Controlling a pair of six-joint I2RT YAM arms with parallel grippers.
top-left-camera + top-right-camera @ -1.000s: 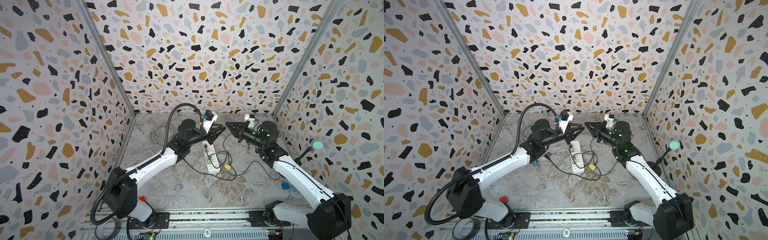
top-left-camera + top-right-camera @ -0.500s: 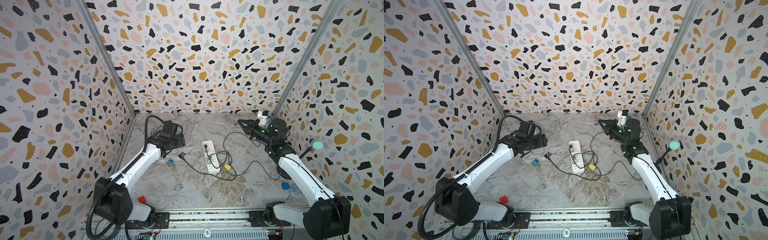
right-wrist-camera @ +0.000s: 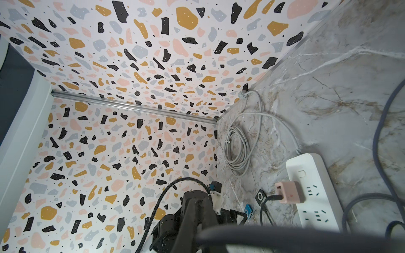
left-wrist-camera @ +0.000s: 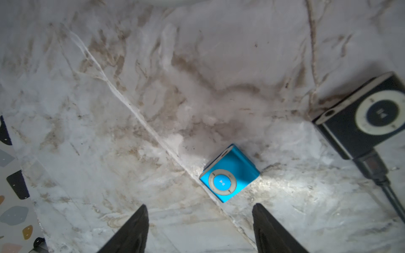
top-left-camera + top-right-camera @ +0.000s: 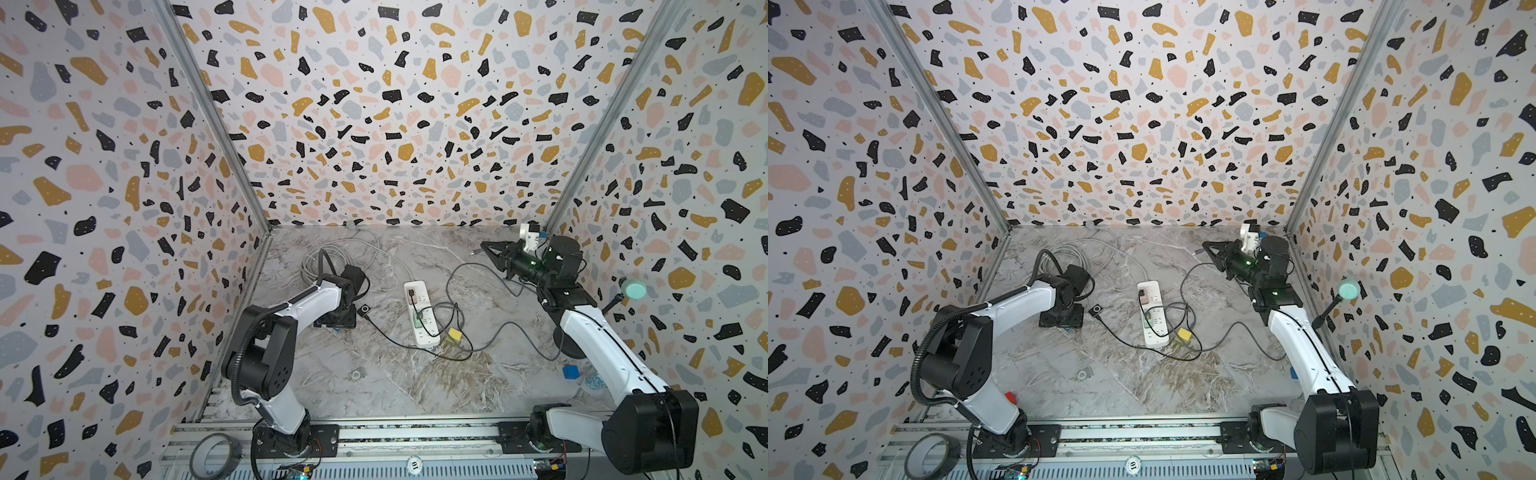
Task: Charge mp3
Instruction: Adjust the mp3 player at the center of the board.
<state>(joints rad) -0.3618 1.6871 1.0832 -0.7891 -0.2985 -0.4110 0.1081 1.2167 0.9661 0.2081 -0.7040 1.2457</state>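
Left wrist: left hand (image 4: pixel 199 206) (parted) near blue mp3 (image 4: pixel 229 173).

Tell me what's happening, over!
Left gripper open above blue square mp3 player. Right gripper shut on dark charging cable. Black square plugged-in player beside it, apart.

Top views: high over the front rail (image 5: pixel 374 432), facing down and back, far off, whole floor (image 5: pixel 395 386) in both. Left wrist: close, facing down at floor and blue mp3 (image 4: pixel 229 173). Right wrist: higher, facing across the strip (image 3: pixel 313 188) toward the far left corner (image 3: pixel 218 118); blue mp3 shared.
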